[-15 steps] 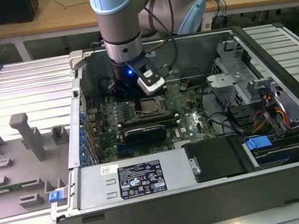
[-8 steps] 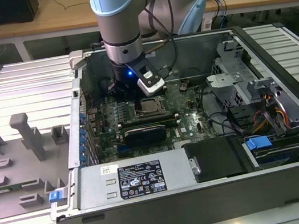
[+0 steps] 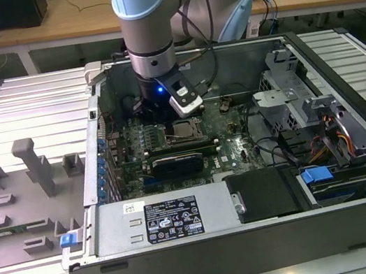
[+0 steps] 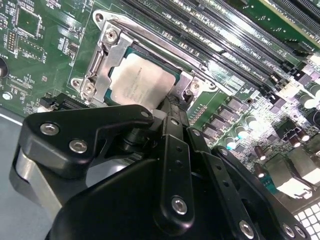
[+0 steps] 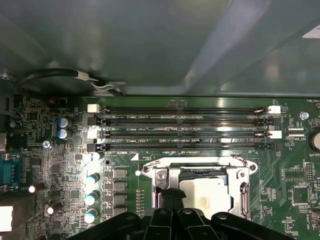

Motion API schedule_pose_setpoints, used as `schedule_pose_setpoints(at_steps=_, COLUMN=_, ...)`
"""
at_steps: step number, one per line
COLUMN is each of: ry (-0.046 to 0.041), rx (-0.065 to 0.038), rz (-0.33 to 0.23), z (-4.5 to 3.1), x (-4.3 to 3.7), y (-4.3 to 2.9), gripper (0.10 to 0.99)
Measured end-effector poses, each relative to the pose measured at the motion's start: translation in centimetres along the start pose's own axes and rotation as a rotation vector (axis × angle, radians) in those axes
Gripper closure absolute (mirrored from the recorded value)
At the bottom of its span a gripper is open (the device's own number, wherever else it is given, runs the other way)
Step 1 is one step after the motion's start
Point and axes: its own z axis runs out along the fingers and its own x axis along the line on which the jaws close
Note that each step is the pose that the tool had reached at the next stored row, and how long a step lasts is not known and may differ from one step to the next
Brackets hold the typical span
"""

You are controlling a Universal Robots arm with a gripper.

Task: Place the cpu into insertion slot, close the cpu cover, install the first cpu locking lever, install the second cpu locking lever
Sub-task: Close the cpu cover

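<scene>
The exterior view looks down at a slant on the whole open computer case, from some way off — the arm stands at the far side. Both wrist views hang close above the green board, looking past the black gripper; they share the cpu and the memory slots.

Pale-blue and grey arm, black end effector studded with silver screws
</scene>
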Motion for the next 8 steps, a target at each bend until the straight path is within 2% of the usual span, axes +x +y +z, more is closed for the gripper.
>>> schedule_pose_setpoints(at_steps=8, ry=0.0007, rx=0.0, rz=-0.005, z=0.01, x=-0.2, y=0.01, gripper=0.98)
